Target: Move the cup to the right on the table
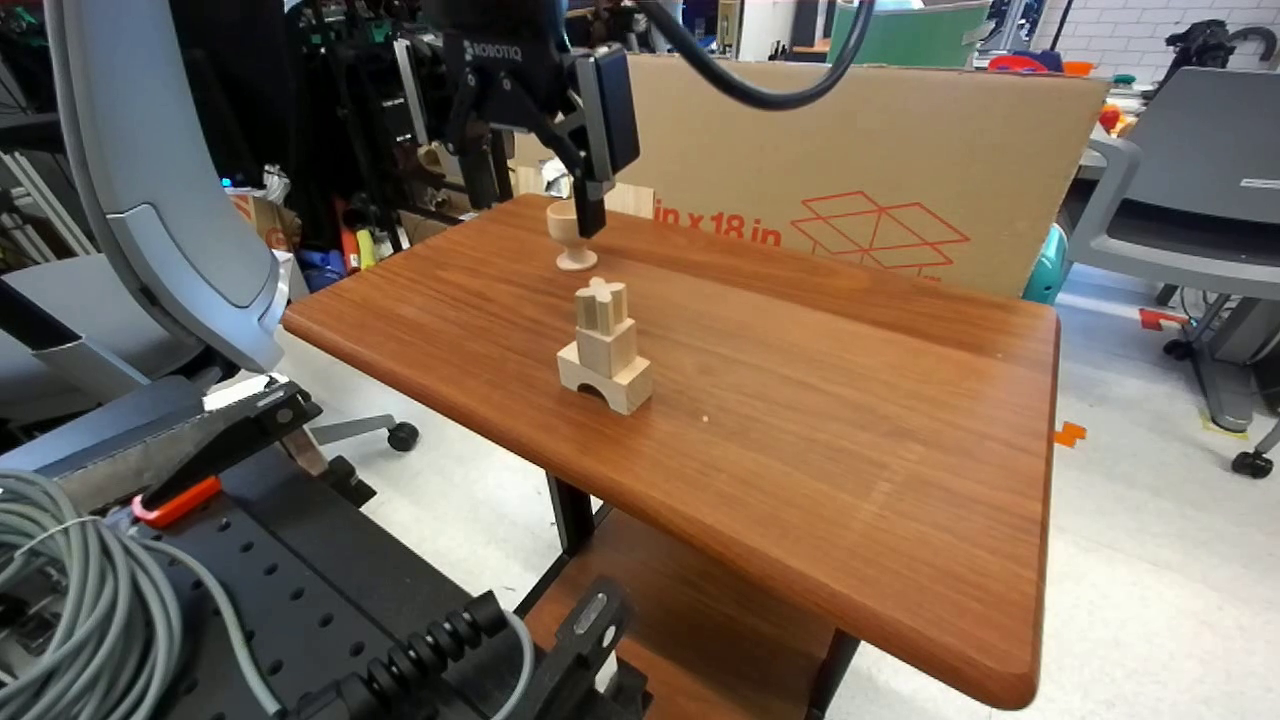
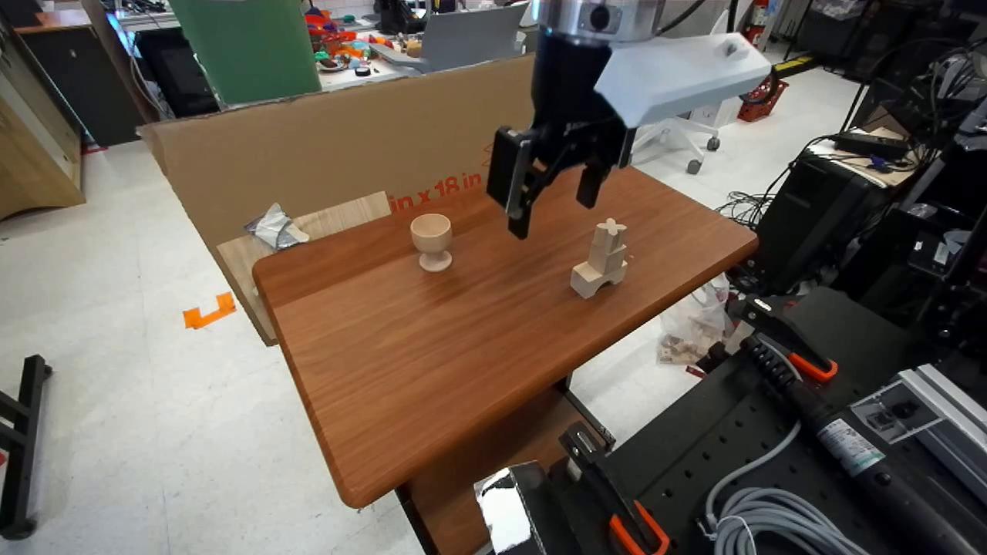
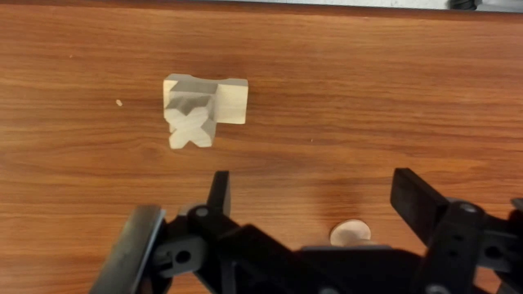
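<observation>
You've got the hand (image 2: 554,211) spread wide over the bench (image 2: 385,347), likely to fit round the cup (image 2: 432,241), upright on its foot near the edge by the cardboard box (image 2: 331,146).

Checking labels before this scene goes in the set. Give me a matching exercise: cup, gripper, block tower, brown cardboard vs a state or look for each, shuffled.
Column 1
1. cup
2. gripper
3. block tower
4. brown cardboard

Column 2
A. marked in red
B. jaws apart, above the table
C. upright, goblet-shaped
D. topped by an X-shaped piece

Pairs: 1-C, 2-B, 3-D, 4-A
</observation>
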